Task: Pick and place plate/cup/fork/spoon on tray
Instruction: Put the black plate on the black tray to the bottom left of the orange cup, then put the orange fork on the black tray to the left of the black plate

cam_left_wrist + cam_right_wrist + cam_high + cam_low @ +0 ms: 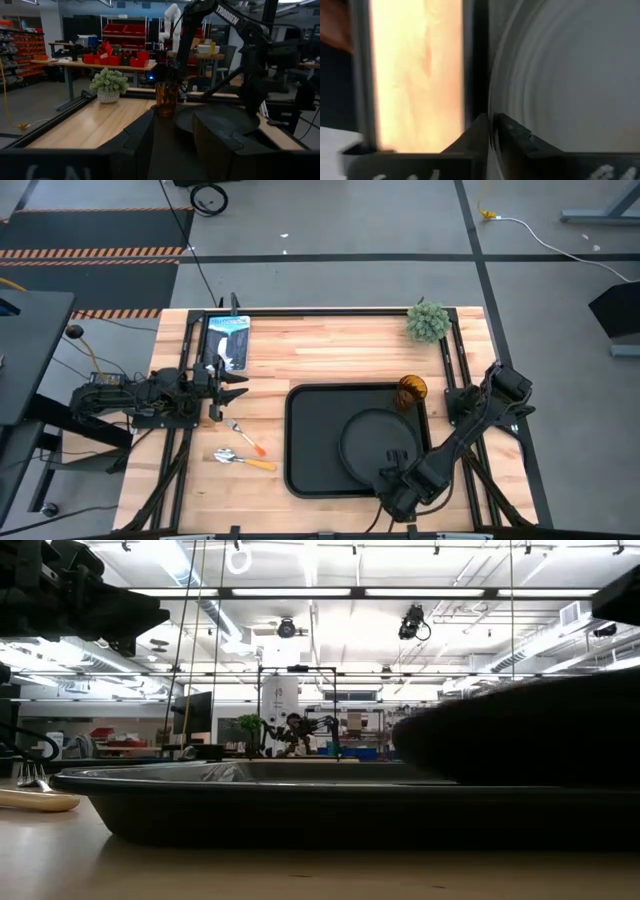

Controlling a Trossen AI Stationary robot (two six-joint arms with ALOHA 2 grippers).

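Note:
The black tray [310, 440] lies in the middle of the table. The round black plate [375, 442] is over its right half. My right gripper [398, 480] is opening at the plate at the tray's near right corner. The amber cup [411, 390] stands upright at the tray's far right corner and also shows in the left wrist view [166, 99]. The fork [243, 435] and the spoon [243, 459] lie on the wood left of the tray. My left gripper [228, 392] is open and empty beyond the fork. My right gripper is letting go of the plate's raised rim [495, 107] at its near edge, its two fingers side by side. The fingers point almost straight down. In the low view the plate [520, 730] stands above the tray's rim [250, 783].
A small green potted plant [428, 321] stands at the far right of the table. A blue and white packet [227, 340] lies at the far left. Bare wood lies between the packet and the plant.

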